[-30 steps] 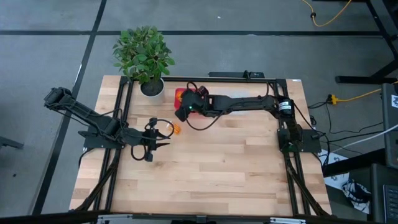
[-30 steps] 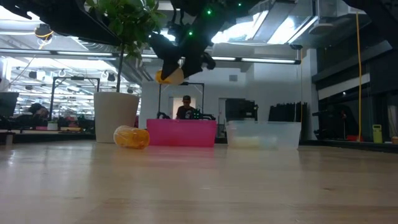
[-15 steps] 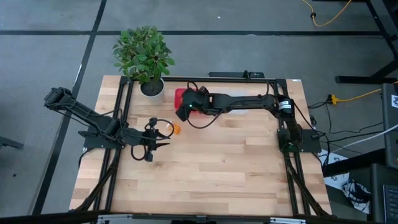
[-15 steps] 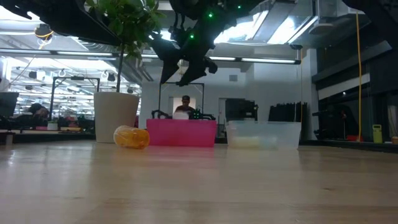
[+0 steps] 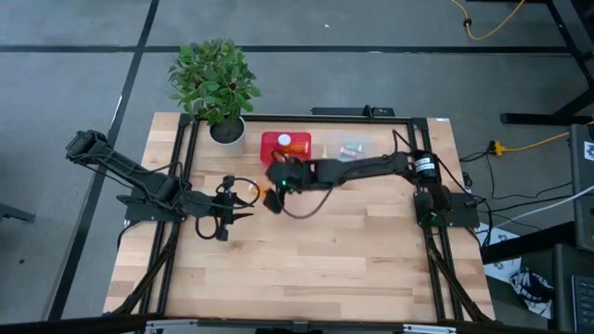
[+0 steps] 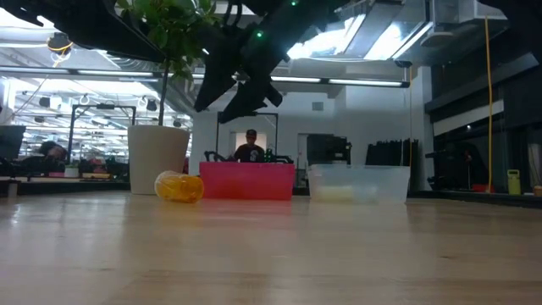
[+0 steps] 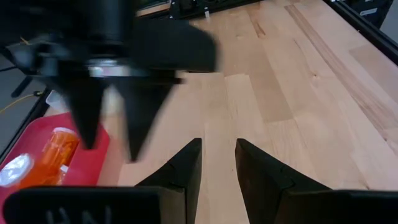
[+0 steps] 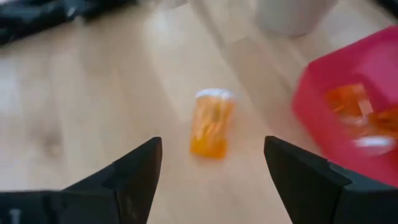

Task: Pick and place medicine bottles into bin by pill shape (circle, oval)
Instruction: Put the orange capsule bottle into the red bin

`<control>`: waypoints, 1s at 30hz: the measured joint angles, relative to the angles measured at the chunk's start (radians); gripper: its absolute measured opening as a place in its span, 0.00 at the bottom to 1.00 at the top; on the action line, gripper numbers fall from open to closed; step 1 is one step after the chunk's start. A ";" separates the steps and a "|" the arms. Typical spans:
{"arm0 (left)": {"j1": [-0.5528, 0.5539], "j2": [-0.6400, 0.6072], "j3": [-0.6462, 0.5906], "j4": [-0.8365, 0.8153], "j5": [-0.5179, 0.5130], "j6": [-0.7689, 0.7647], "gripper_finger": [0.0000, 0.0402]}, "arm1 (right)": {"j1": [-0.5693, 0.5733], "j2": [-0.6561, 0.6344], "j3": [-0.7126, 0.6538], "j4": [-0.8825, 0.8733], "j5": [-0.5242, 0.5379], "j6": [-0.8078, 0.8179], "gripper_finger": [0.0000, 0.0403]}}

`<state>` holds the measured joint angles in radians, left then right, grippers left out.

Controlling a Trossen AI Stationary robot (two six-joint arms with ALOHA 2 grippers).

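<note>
A: Orange bottle [image 5: 263, 193], white cap, lying on its side on the wooden table [image 5: 316, 250], left of centre, between the two grippers. Low view has it [image 6: 179, 186] flat on the wood in front of the white plant pot [image 6: 157, 158].

B: Right gripper [image 5: 273, 198]?

A: Reached across to the left, up in the air just right of that bottle, not touching it. Fingers spread wide, nothing between them; right wrist view shows the bottle [image 8: 211, 121] ahead, in the gap.

B: Left gripper [image 5: 243, 204]?

A: Just left of the same bottle, high over the table. Fingers [image 7: 186, 163] slightly apart, holding nothing. Its wrist view catches the right gripper [image 7: 109, 127] hanging in front.

B: Bins?

A: Red bin [image 5: 288, 144] at the far edge, near the middle, with at least one orange bottle with a white cap [image 5: 293, 146] inside. Left wrist view shows it [image 7: 55, 156] lying in the red bin [image 7: 87, 163]. Clear bin [image 5: 348, 148] just right of the red one, a few small pale bottles in it, colours too small to sort.

B: Anything else?

A: Potted plant [image 5: 215, 82] at the far left corner. Pill shape can't be read from here.
</note>
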<state>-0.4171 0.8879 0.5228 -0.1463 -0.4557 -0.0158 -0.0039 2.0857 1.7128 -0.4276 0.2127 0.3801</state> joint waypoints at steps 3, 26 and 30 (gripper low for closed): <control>0.000 0.000 0.000 0.000 0.000 0.000 0.23 | 0.035 0.000 -0.051 0.061 0.001 0.003 0.71; 0.000 0.000 0.000 0.001 0.000 0.000 0.23 | 0.098 0.023 -0.444 0.704 0.108 0.003 0.71; 0.000 0.000 0.000 0.001 0.000 0.000 0.23 | 0.107 0.086 -0.423 0.709 0.126 0.005 0.71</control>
<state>-0.4175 0.8879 0.5228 -0.1455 -0.4561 -0.0162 0.1030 2.1715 1.2900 0.2815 0.3384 0.3855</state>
